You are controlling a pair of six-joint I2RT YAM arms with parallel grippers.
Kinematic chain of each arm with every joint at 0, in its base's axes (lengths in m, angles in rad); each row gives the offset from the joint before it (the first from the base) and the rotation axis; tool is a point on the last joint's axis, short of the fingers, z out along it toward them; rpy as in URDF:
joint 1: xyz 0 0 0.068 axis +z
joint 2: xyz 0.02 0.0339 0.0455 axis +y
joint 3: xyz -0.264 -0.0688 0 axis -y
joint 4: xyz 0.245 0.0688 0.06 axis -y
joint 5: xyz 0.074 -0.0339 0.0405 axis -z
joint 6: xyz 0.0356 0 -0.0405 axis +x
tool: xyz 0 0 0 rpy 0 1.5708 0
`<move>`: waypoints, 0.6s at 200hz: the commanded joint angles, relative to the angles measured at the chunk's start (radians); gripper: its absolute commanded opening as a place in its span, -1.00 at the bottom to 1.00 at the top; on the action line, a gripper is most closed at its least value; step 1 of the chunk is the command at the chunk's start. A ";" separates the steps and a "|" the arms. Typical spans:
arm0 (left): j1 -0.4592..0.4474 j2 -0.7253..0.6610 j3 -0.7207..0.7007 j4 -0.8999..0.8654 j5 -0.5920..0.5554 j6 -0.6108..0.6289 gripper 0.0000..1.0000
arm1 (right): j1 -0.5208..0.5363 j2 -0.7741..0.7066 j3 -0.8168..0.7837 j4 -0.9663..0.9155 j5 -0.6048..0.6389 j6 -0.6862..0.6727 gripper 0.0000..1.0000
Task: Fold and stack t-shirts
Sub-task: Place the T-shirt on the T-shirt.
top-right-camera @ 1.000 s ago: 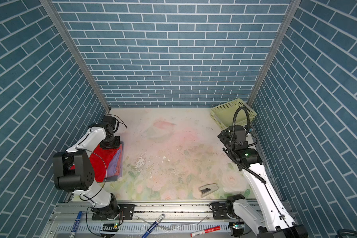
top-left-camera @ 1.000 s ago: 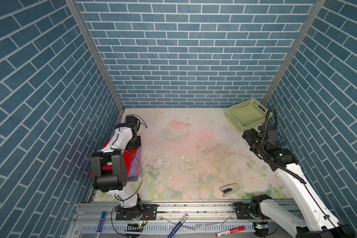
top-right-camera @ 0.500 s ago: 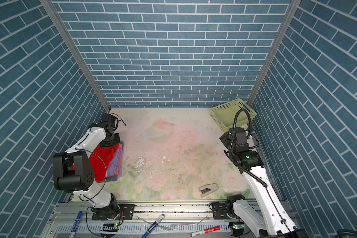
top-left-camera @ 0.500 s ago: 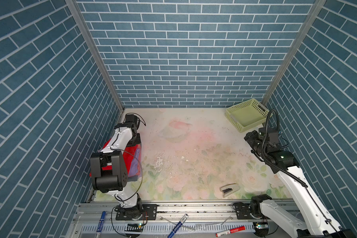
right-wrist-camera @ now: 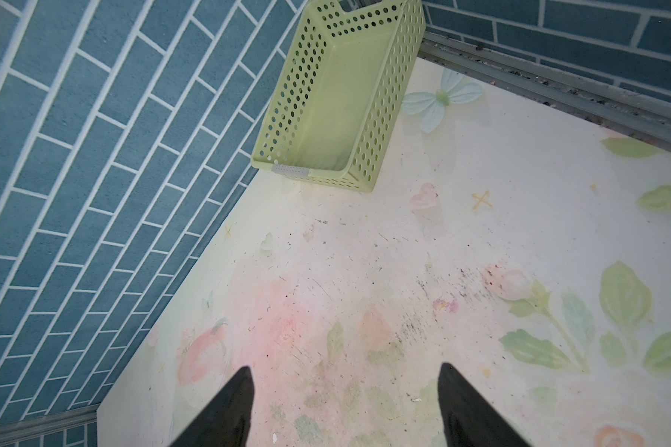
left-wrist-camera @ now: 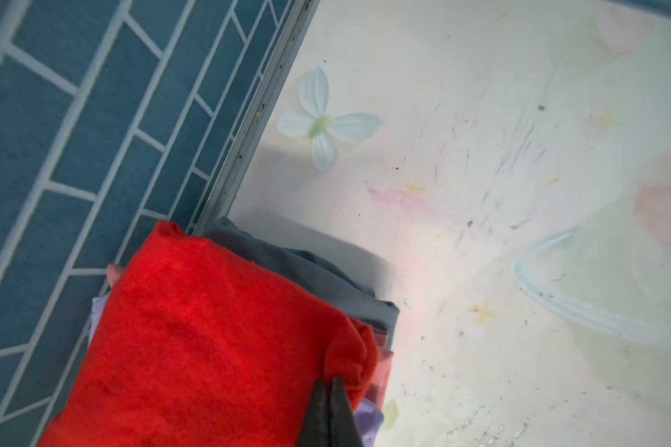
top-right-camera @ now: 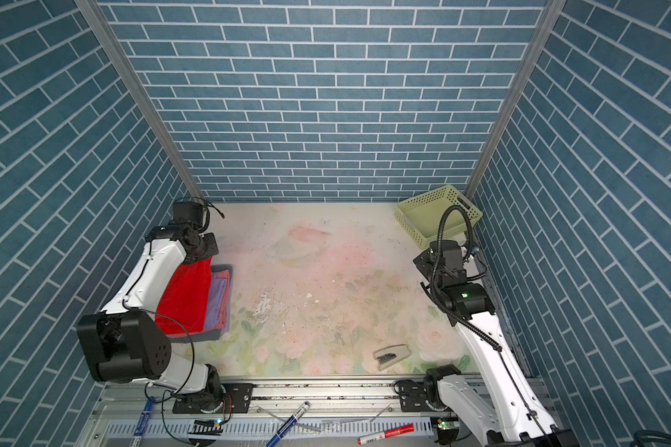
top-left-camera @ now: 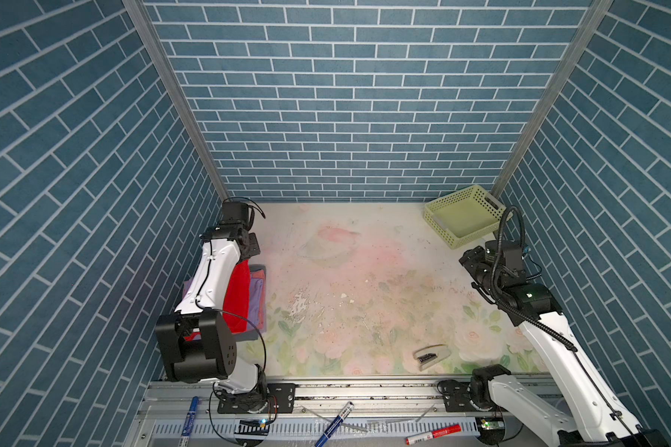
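Scanning both top views, I find the red t-shirt (top-right-camera: 186, 294) crowning the stack (top-right-camera: 217, 300), across the worktop (top-right-camera: 326, 309) from the basket (top-right-camera: 429, 198). Left wrist: my left hand (left-wrist-camera: 329, 389) is closed at its bunched corner, likely squaring it; whether it pinches cloth, I cannot tell. Right wrist: my right hand (right-wrist-camera: 345, 367) gapes wide and empty near the basket, parked clear.

The left arm (top-left-camera: 209, 278) hides much of the red t-shirt (top-left-camera: 239, 294).
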 commanded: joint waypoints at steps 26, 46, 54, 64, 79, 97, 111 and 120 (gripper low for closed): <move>-0.003 0.038 -0.059 -0.009 0.049 -0.030 -0.03 | -0.006 -0.022 -0.030 -0.033 0.032 0.023 0.48; -0.001 -0.027 -0.088 0.047 0.072 -0.018 0.53 | -0.005 -0.019 -0.025 -0.034 0.029 0.018 0.48; 0.000 -0.059 -0.096 0.071 0.088 -0.010 0.61 | -0.006 -0.017 -0.022 -0.033 0.025 0.014 0.48; 0.006 -0.096 -0.099 0.099 0.140 0.018 0.71 | -0.005 -0.014 -0.019 -0.028 0.021 0.006 0.48; 0.012 -0.147 -0.107 0.129 0.203 0.062 0.90 | -0.005 -0.010 -0.012 -0.028 0.020 -0.011 0.48; 0.016 -0.205 -0.117 0.156 0.259 0.094 0.99 | -0.006 -0.006 -0.005 -0.026 0.035 -0.041 0.48; 0.017 -0.271 -0.170 0.241 0.266 0.090 0.99 | -0.006 -0.006 -0.001 -0.020 0.052 -0.071 0.49; 0.019 -0.319 -0.223 0.325 0.267 0.083 0.99 | -0.006 -0.007 0.005 -0.019 0.065 -0.101 0.50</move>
